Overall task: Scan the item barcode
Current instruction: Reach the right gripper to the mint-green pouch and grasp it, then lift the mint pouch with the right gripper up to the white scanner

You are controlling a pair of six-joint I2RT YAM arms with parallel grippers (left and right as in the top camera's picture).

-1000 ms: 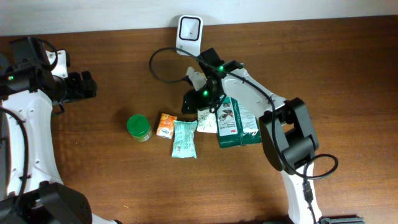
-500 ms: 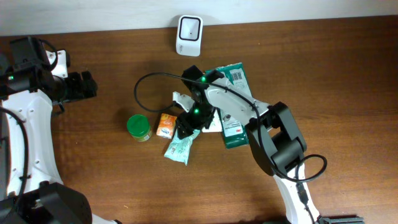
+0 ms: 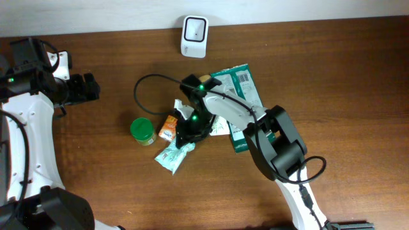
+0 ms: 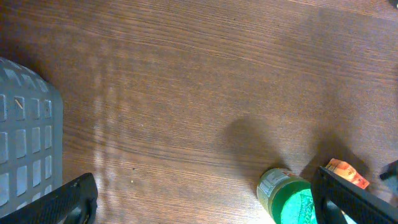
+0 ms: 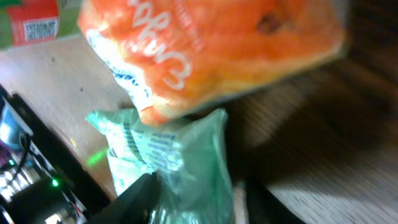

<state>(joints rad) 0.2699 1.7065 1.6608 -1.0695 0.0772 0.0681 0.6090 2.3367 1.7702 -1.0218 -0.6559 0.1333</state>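
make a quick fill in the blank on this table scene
The jar has a ___ lid.
The scanner's colour is ___.
The left gripper holds ___.
In the right wrist view, the packet above the pouch is ___.
Missing words: green; white; nothing; orange

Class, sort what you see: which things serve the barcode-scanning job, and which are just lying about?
In the job: scanner; mint packet, between the fingers of the right tool.
Lying about: green-lidded jar; orange packet; dark green pack; open left tool.
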